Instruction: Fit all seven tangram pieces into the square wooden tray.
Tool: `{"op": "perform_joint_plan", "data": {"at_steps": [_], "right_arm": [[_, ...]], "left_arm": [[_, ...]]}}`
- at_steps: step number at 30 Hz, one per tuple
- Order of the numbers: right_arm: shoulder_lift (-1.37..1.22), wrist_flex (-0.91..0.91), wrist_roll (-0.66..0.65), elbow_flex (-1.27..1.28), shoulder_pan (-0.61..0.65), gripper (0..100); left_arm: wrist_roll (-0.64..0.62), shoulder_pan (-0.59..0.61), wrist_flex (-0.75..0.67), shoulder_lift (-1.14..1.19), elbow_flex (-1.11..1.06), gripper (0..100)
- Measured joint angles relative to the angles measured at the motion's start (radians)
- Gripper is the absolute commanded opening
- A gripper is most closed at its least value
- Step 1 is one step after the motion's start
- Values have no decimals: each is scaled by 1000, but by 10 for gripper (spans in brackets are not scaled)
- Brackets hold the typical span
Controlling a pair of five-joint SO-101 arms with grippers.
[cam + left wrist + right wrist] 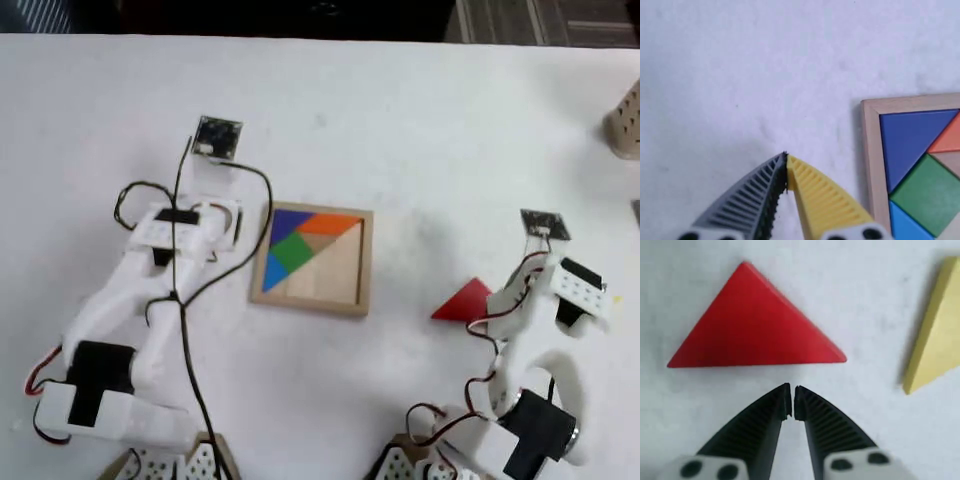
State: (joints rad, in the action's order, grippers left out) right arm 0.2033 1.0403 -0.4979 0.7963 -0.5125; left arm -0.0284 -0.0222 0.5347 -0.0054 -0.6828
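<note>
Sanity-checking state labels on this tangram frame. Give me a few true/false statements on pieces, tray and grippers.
1. The red triangle lies on the table, outside the tray. True.
2. The right gripper grips the red triangle. False: it is shut on nothing, with its tips just short of the triangle's long edge.
3. The tray is full. False: much of its floor is bare wood beside the blue triangle and the green square.
4. The left gripper is shut, over the table beside the tray. True.
5. A yellow piece lies on the table apart from the red triangle. True.
</note>
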Motion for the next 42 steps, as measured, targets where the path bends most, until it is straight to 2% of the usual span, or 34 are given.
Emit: {"op": "perform_joint_plan", "data": {"at_steps": [9,16,24,34,38,42], "right_arm": [[-157,-72,21,-114,2,18],[-391,49,43,-407,3,18],[-606,86,44,-741,86,18],[-720,402,68,-1092,138,18],[-720,522,152,-1114,143,18],[-614,525,218,-1016,143,18]], "left_arm": [[0,0,0,0,0,24],[0,0,0,0,0,24],[0,0,0,0,0,24],[0,0,0,0,0,24],[0,0,0,0,0,24],[0,0,0,0,0,24]]}}
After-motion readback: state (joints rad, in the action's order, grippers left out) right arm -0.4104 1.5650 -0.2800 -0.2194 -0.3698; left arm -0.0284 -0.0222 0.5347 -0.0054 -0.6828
